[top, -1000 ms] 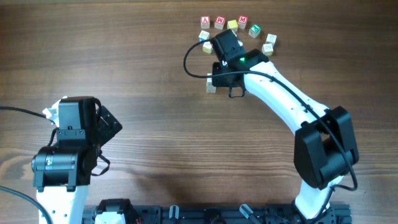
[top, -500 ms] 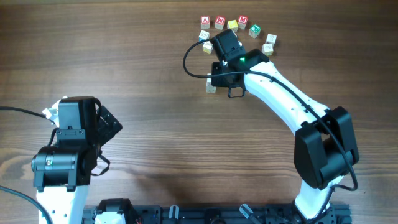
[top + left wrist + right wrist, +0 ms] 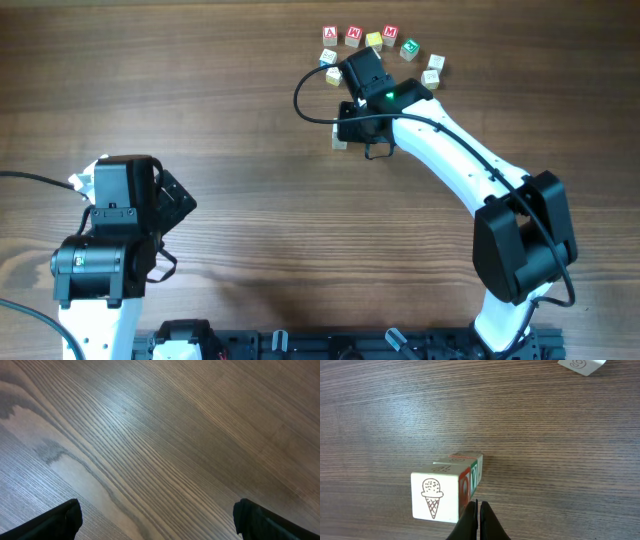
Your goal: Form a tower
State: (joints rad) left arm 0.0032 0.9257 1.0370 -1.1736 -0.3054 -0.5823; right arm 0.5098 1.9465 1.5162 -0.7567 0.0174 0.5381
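tower (image 3: 436, 496) stands on the worktop (image 3: 230, 130) under the right wrist. top face shows an ice cream cone drawing, and the top cube's red side and a lower cube's green side peek out beside it. i can't count the levels from here. right gripper (image 3: 476, 510) has its jaws pinched fully together on nothing, tips just beside the tower's red side; i can't tell if they touch. left gripper (image 3: 157, 522) sits well apart over plain wood grain, jaws spread as wide as they go, nothing in them. loose letter cubes (image 3: 390, 33) lie in an arc just beyond the tower.
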